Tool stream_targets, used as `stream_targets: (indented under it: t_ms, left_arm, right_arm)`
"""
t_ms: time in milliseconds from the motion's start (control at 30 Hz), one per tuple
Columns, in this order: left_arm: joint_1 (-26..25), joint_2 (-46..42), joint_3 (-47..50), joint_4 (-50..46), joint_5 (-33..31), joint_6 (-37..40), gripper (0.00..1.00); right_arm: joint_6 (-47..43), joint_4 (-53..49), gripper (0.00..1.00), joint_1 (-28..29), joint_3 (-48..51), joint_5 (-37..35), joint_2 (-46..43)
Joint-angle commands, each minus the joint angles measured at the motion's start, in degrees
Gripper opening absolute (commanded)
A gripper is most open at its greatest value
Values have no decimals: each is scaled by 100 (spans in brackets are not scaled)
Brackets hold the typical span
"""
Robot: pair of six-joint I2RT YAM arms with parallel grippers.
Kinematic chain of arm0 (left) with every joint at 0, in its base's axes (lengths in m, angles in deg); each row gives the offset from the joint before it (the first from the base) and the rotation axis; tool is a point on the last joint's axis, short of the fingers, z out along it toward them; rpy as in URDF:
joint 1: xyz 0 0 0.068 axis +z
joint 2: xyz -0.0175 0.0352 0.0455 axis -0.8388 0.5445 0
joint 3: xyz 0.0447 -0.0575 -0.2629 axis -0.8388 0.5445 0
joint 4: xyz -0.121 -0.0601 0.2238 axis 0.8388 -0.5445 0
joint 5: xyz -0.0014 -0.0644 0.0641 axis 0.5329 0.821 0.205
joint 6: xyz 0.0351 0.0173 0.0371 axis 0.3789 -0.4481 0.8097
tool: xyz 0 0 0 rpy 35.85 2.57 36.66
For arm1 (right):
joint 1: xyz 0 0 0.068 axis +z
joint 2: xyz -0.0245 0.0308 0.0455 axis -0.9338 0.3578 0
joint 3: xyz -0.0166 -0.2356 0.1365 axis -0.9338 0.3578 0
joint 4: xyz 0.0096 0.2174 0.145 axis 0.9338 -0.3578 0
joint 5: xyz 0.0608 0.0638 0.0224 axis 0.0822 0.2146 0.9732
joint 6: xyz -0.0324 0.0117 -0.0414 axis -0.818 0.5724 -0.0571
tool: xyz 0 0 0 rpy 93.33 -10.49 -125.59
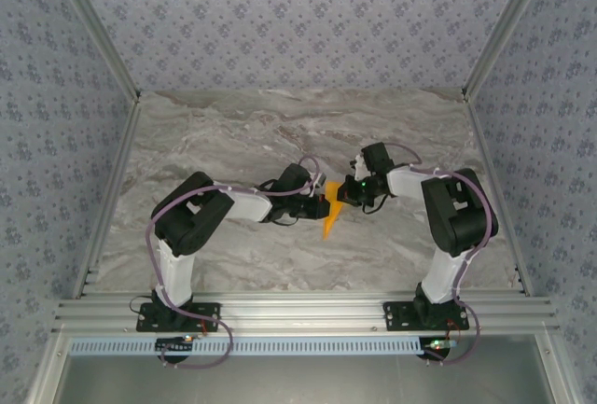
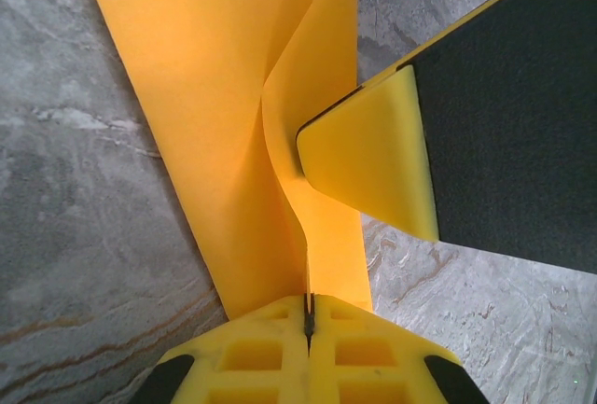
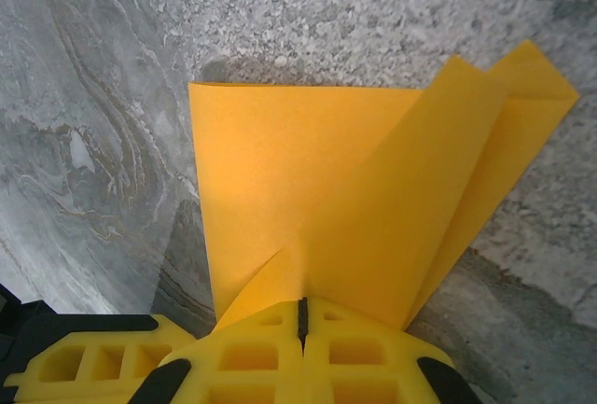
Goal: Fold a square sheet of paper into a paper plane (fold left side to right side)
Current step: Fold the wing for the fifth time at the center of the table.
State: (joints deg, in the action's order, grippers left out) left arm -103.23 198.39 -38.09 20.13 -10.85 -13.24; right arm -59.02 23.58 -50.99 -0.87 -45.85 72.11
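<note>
Pinched from the left, mid-frame in the top view, by the left gripper (image 1: 314, 196), jaws pressed together on a raised flap of the orange-yellow paper plane (image 1: 329, 219). Lying pointed toward the lower edge on the marble table (image 1: 233, 133), directly between both tools. Clamped from the right by the right gripper (image 1: 350, 191), likewise fully closed on the paper's upper end.

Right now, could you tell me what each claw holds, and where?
Both pinch the paper plane: left claw on a raised crease, right claw on a folded edge.
</note>
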Motion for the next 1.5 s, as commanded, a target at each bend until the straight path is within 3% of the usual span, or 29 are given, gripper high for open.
stream_targets:
  t_ms: [0, 233, 467, 867, 1467]
  left_arm:
    - [33, 23, 2, -254, -251, 73, 1]
    - [40, -469, 9, -394, -240, 143, 8]
    - [48, -1095, 223, -552, -226, 264, 24]
    - [-181, -933, 395, 440, 1179, -542, 19]
    - [-222, -272, 116, -49, 1126, -378, 21]
  right_arm:
    - [-244, -683, 2, -9, -146, -646, 304]
    - [-289, -967, 2, 2, -73, -870, 374]
    - [-318, -983, 2, 27, -87, -883, 370]
    - [-329, -1020, 2, 109, -172, -897, 363]
    - [-397, -1130, 2, 130, -237, -963, 379]
